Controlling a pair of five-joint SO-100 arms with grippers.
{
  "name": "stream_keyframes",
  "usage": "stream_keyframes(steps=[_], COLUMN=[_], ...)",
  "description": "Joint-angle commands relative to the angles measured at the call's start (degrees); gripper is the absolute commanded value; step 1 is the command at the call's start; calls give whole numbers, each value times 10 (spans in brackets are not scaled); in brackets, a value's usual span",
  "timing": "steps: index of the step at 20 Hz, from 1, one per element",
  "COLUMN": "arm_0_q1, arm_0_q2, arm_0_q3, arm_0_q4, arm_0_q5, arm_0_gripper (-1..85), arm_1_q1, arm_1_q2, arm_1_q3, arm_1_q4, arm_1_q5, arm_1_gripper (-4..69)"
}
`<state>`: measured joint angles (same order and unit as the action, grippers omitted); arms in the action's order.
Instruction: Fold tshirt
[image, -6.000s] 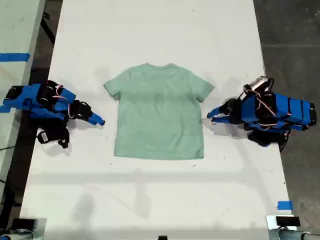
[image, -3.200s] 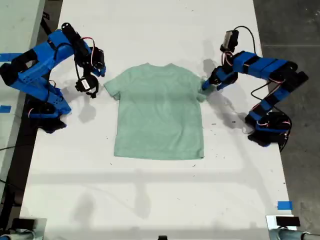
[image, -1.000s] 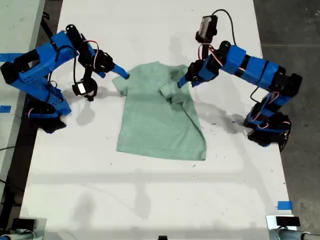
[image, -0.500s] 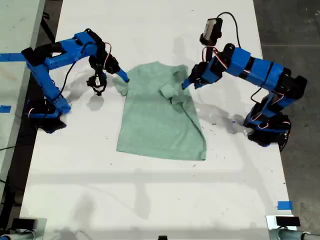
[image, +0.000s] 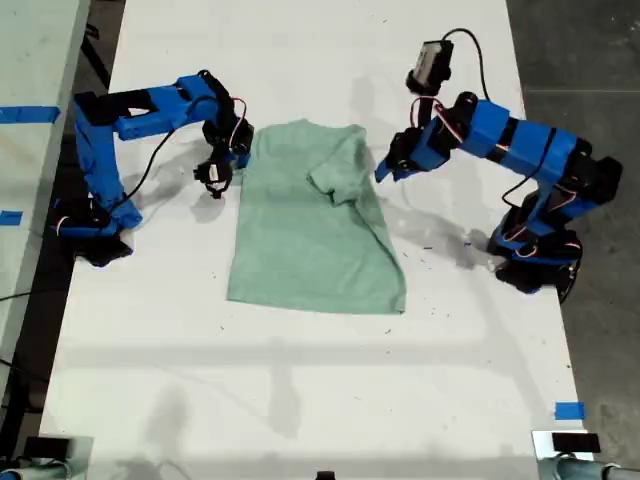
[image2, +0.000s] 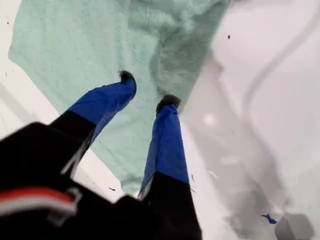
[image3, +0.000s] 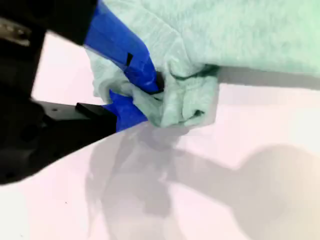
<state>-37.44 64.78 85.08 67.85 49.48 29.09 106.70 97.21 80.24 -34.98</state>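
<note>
The pale mint-green tshirt (image: 310, 250) lies on the white table (image: 300, 400), collar toward the far edge. Its sleeve (image: 335, 175) on the exterior view's right is folded in over the chest. My first gripper (image: 383, 172) hovers open just beside that folded sleeve; in the first wrist view its blue fingers (image2: 147, 89) stand apart over the tshirt (image2: 75, 40), holding nothing. My second gripper (image: 243, 152), at the exterior view's left, is shut on the other sleeve. The second wrist view shows the second gripper (image3: 150, 92) pinching a bunched wad of cloth (image3: 185, 100) lifted off the table.
The table's edges run close behind both arm bases, with dark floor (image: 580, 60) at the exterior view's right. A blue tape mark (image: 568, 410) sits near the front right corner of the exterior view. A second pale surface with blue tape (image: 30, 113) lies at its left.
Both arms rose from rest to the sleeves. The first gripper folded its sleeve inward, let go and backed off slightly. The second gripper closed on the other sleeve and pulled it in toward the shirt.
</note>
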Motion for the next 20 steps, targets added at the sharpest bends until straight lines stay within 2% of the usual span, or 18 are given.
stream_keyframes(steps=[1, 4, 8, 12, 14, 16, 17, 18, 20], arm_0_q1=[-7, 4, 91, 178, 198, 202, 199, 197, 198], arm_0_q2=[76, 176, 200, 37, -89, -158, -175, -181, -161], arm_0_q3=[-4, -9, -104, -287, -413, -454, -454, -454, -452], arm_0_q4=[33, 49, 26, -8, -2, -43, -54, -56, -39], arm_0_q5=[-11, -4, 18, 43, 43, 40, 40, 43, 53], arm_0_gripper=[1, 0, 0, 0, 0, 5, 80, 230, 321], arm_1_q1=[-4, -1, 3, 2, -1, -4, -4, -4, -3], arm_1_q2=[45, 54, 56, 56, 56, 57, 59, 62, 73], arm_1_q3=[-1, 10, 14, 15, 18, 23, 27, 33, 47], arm_1_q4=[-18, -18, -20, -21, -20, -20, -20, -20, -23], arm_1_q5=[8, 10, 11, 12, 16, 18, 19, 20, 21], arm_1_gripper=[95, 87, 77, 73, 72, 71, 71, 71, 71])
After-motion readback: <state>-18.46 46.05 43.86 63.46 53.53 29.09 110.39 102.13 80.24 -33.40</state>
